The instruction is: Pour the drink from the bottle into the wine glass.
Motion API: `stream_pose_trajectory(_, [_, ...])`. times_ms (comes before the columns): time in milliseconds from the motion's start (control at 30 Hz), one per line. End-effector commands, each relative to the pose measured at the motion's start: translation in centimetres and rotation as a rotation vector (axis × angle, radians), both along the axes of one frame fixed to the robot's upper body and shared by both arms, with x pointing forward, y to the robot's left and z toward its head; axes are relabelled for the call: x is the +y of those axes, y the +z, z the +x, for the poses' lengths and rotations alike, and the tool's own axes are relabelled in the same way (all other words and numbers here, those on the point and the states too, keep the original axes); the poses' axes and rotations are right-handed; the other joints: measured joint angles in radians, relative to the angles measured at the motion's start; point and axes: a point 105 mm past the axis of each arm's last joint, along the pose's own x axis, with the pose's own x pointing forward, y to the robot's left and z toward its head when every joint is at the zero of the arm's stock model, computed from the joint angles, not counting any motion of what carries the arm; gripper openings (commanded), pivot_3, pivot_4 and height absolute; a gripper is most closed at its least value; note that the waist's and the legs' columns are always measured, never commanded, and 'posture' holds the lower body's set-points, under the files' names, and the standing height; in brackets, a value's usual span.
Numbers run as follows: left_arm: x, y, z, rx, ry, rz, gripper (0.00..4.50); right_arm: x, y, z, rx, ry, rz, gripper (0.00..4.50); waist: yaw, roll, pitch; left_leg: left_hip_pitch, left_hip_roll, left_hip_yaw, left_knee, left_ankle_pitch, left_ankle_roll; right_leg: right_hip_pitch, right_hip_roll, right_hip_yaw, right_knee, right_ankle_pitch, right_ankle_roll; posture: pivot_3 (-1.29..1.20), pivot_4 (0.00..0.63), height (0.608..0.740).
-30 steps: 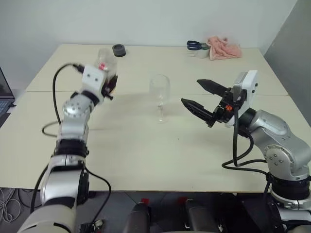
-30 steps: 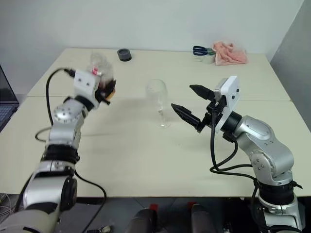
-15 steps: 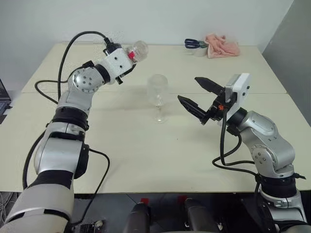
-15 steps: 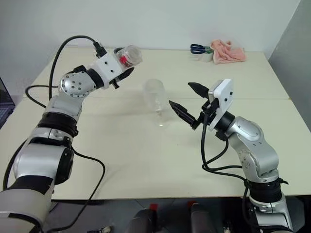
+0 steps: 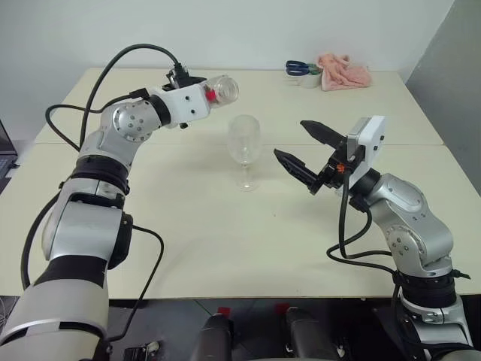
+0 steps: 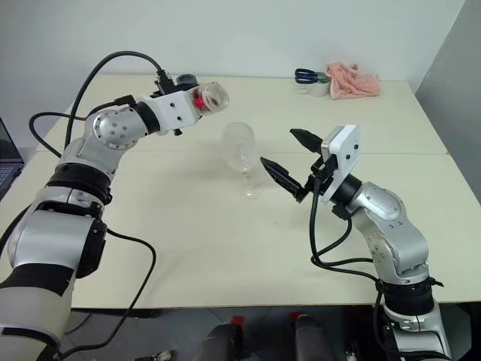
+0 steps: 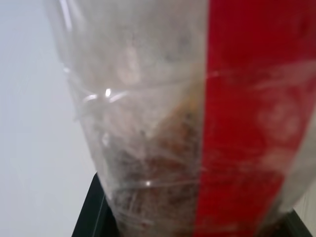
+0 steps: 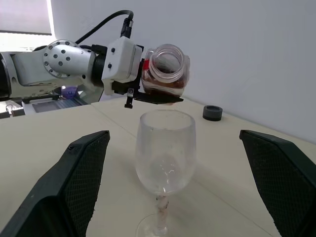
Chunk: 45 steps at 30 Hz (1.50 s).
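1. Counter [image 5: 225, 248] stretches bare around the wine glass [image 5: 245, 150], which stands mid-surface, well clear of every edge.
2. Left end effector [image 5: 204, 100] pinches the bottle [image 5: 222, 91], tipped level just above and beside the glass rim, uncapped mouth toward the glass.
3. Reddish-brown drink [image 8: 163, 90] pools along the bottle's lower side.
4. Right end effector [image 5: 308, 150] hovers spread wide, just beside the glass.

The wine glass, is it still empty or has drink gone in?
Empty: the wine glass looks clear, drink sits in the tipped bottle.

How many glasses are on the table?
1. A single wine glass stands upright near the middle of the table, between the tipped bottle in the left gripper and the open right gripper. Nothing seems to hide another.
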Motion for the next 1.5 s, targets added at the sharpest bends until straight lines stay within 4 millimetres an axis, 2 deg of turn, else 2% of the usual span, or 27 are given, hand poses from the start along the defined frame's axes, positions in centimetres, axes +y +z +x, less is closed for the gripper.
stream_pose_trajectory(33, [-0.2, 2.5, -0.4, -0.11, -0.009, 0.048, 1.63, 0.2, 1.2, -0.6, -0.062, 0.02, 0.018, 4.5, 0.0, 0.0, 0.0, 0.0, 0.0, 0.0, 0.0, 0.0, 0.0, 0.0, 0.0, 0.0, 0.0, 0.0, 0.0, 0.0, 0.15, 0.74])
stream_pose_trajectory(867, [-0.2, 3.5, -0.1, -0.245, 0.027, 0.294, 1.63, 0.1, 0.8, -0.7, -0.053, 0.01, 0.027, 4.5, 0.0, 0.0, 0.0, -0.001, 0.0, 0.0, 0.008, 0.0, 0.001, 0.0, 0.0, 0.0, 0.006, 0.0, 0.0, 0.0, 0.15, 0.74])
stream_pose_trajectory(1133, [0.2, 3.8, -0.1, -0.272, 0.043, 0.339, 1.63, 0.3, 0.8, -0.8, -0.053, 0.015, 0.033, 4.5, 0.0, 0.0, 0.0, 0.001, -0.001, -0.001, 0.015, -0.001, 0.003, 0.001, 0.001, 0.0, 0.015, 0.0, 0.001, 0.0, 0.15, 0.74])
stream_pose_trajectory(1500, [0.6, 3.9, 0.1, -0.284, 0.067, 0.366, 1.63, 0.3, 0.9, -0.9, -0.054, 0.016, 0.034, 4.5, -0.001, 0.0, 0.0, 0.0, -0.001, -0.001, 0.015, -0.001, 0.003, 0.001, 0.0, 0.0, 0.015, 0.0, 0.001, 0.0, 0.15, 0.74])
